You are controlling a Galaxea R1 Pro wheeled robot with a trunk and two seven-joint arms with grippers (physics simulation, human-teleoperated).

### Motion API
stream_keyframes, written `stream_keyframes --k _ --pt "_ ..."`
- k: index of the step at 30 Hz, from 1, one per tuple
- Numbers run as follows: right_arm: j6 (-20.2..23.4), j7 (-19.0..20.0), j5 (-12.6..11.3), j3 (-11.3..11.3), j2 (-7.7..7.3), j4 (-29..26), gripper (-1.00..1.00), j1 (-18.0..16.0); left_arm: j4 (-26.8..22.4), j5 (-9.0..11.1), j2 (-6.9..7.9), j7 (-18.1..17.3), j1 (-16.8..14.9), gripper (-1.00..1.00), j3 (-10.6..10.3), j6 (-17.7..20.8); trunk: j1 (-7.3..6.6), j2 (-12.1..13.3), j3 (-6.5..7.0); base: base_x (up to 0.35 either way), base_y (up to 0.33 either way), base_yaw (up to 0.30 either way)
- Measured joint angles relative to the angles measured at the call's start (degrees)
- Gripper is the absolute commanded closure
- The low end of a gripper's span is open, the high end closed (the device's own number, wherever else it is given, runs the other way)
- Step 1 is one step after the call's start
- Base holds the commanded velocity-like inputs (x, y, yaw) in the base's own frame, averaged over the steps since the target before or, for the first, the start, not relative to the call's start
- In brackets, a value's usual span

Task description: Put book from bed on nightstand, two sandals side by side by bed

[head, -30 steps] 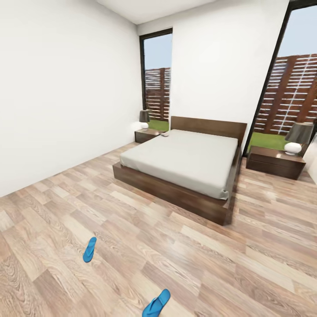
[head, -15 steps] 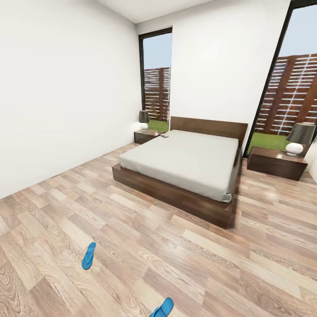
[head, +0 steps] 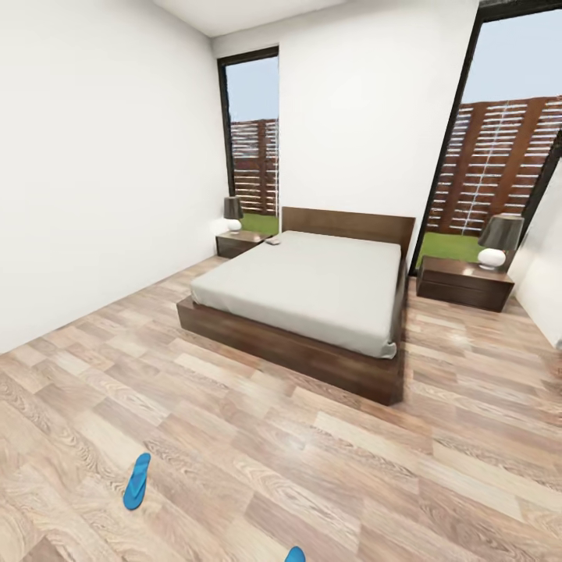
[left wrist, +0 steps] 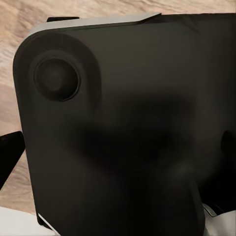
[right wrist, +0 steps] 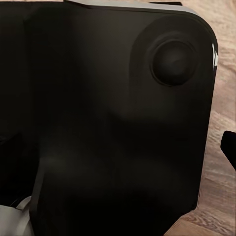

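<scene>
The bed stands far across the wood floor between two nightstands, a small object, perhaps the book, near its far-left corner, one blue sandal near left, another at the near edge, well apart; neither claw's state can be told.
</scene>
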Motion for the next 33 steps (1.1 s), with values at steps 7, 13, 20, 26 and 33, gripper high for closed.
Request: stream_keyframes --k 7,13,20,26,33 --pt "0.0 0.0 0.0 0.0 0.00 0.0 -1.00 0.0 0.0 0.0 0.00 0.0 0.0 -1.00 0.0 0.0 0.01 0.0 0.00 0.057 0.026 -0.246" --pt "0.0 0.0 0.0 0.0 0.00 0.0 -1.00 0.0 0.0 0.1 0.00 0.0 0.0 -1.00 0.0 0.0 0.01 0.0 0.00 0.018 0.008 -0.104" --pt "0.0 0.0 0.1 0.0 0.00 0.0 -1.00 0.0 0.0 0.1 0.00 0.0 0.0 -1.00 0.0 0.0 0.01 0.0 0.00 0.006 0.003 -0.076" --pt "0.0 0.0 0.1 0.0 0.00 0.0 -1.00 0.0 0.0 0.1 0.00 0.0 0.0 -1.00 0.0 0.0 0.01 0.0 0.00 0.002 0.001 -0.183" --pt "0.0 0.0 0.0 0.0 0.00 0.0 -1.00 0.0 0.0 0.1 0.00 0.0 0.0 -1.00 0.0 0.0 0.01 0.0 0.00 0.001 0.000 -0.245"
